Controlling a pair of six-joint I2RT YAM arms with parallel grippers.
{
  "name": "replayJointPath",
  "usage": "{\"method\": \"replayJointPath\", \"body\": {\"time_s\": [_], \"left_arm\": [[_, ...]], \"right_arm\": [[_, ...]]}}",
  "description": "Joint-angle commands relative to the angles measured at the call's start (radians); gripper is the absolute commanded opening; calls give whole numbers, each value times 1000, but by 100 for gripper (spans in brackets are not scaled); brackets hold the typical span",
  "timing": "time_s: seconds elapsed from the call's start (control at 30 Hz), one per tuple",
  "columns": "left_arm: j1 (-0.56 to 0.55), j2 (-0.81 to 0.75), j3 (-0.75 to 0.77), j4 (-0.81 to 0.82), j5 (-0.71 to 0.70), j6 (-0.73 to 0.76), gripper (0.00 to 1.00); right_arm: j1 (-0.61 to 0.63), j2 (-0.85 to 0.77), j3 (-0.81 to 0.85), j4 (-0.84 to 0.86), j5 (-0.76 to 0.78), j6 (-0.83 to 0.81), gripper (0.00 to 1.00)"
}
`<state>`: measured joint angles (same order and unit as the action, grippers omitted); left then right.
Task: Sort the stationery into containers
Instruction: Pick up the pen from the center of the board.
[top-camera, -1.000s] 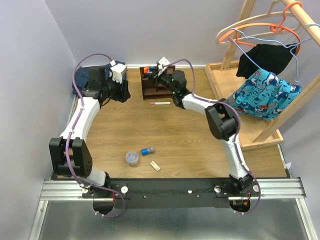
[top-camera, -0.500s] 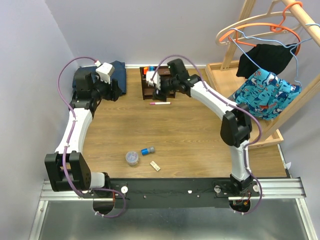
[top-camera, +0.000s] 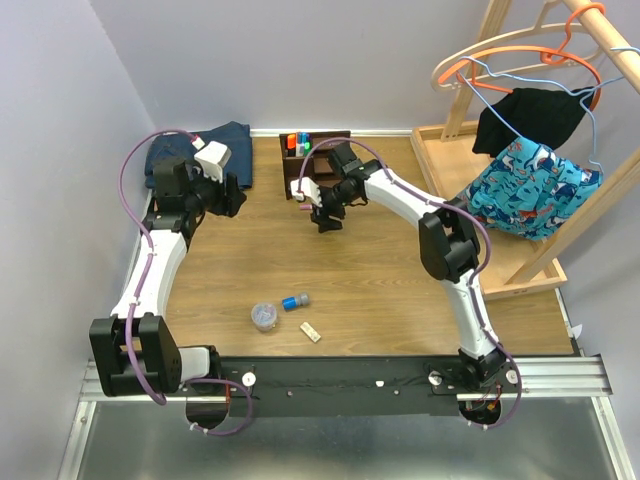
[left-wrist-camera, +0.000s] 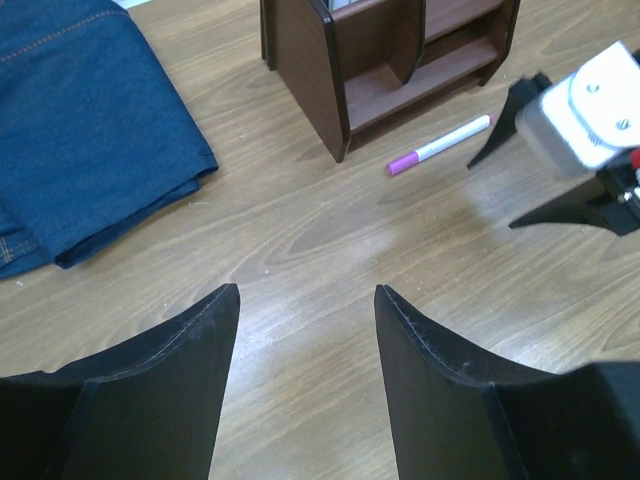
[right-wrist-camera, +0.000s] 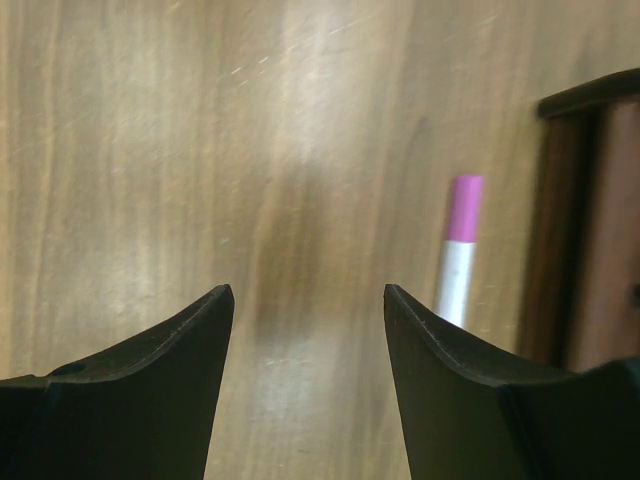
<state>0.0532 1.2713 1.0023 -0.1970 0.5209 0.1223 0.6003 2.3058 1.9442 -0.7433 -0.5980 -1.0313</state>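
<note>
We're picking up the pink-capped marker (left-wrist-camera: 440, 145), which lies on the tabletop (left-wrist-camera: 300, 230) just beside the organiser (left-wrist-camera: 310, 70). The right tool (right-wrist-camera: 305, 300) hovers near it, wide and empty. Next, probably shift sideways over the marker, lower, close. The left tool (left-wrist-camera: 305, 295) is wide and idle.

From above the near edge we see the whole counter (top-camera: 380, 270). The right wrist view sits low and close near the far edge, the left one higher, both sharing the pink-capped marker (left-wrist-camera: 440, 146) beside the organiser (left-wrist-camera: 310, 80).
</note>
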Motion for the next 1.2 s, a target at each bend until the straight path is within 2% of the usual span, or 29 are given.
{"method": "replayJointPath", "body": {"time_s": [0.0, 0.43, 0.67, 0.97, 1.1, 1.17], "left_arm": [[8, -13, -18, 39, 30, -24, 66], [16, 19, -27, 60, 37, -44, 66], [25, 34, -25, 61, 37, -50, 66], [31, 48, -11, 51, 33, -49, 66], [33, 51, -11, 50, 33, -49, 66], [31, 51, -16, 48, 34, -50, 66]], "right_arm": [[4, 30, 61, 94, 32, 39, 69], [4, 239, 337, 93, 35, 175, 66], [4, 309, 415, 67, 27, 200, 62], [3, 368, 449, -53, 33, 174, 52], [3, 385, 453, -109, 24, 157, 38], [4, 385, 446, -128, 24, 165, 36]]}}
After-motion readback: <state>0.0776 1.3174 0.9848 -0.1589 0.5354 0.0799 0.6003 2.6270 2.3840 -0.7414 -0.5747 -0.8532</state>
